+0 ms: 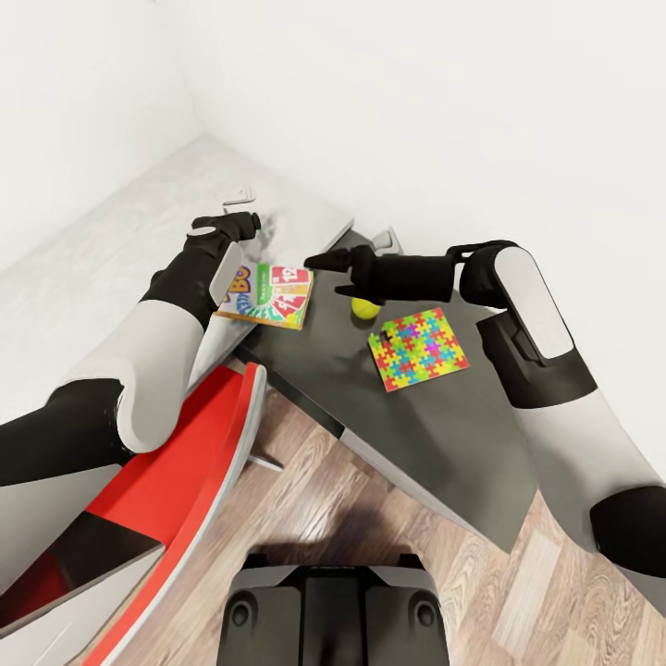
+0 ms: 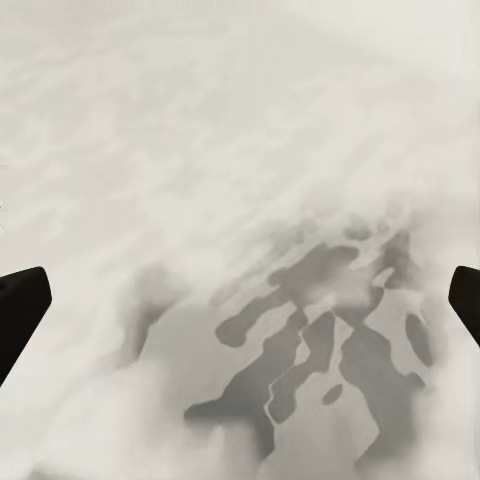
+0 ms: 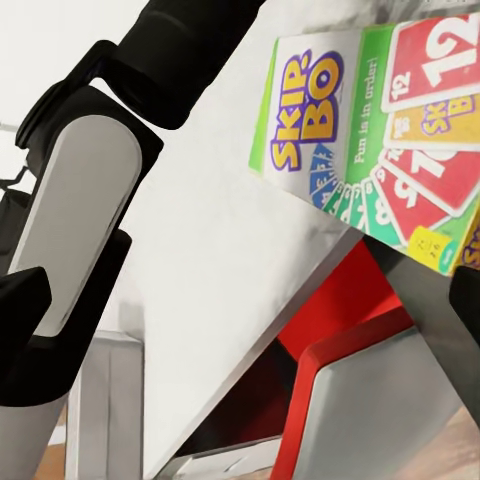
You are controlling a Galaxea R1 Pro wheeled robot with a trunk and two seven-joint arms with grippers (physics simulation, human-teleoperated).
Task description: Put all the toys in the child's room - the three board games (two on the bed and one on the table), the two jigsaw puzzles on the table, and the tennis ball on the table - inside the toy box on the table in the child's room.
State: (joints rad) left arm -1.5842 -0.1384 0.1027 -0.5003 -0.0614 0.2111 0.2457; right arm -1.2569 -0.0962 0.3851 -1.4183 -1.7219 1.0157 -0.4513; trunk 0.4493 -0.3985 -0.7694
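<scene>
Right pincer is stretched toward the yellow-green SKIP BO game box at the table's left edge; can't tell if it's spread, while the left pincer is spread, empty, over pale tabletop. Small yellow-green tennis ball and multicoloured jigsaw square lie just right of it. Suggest pinching the overhanging edge and lifting flat; no toy box seen, so contents unknown.

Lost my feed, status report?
Left gripper open, empty over pale desk top. Right gripper empty, state unclear, hovering near SKIP BO box. Tennis ball and jigsaw puzzle untouched on dark wing.
</scene>
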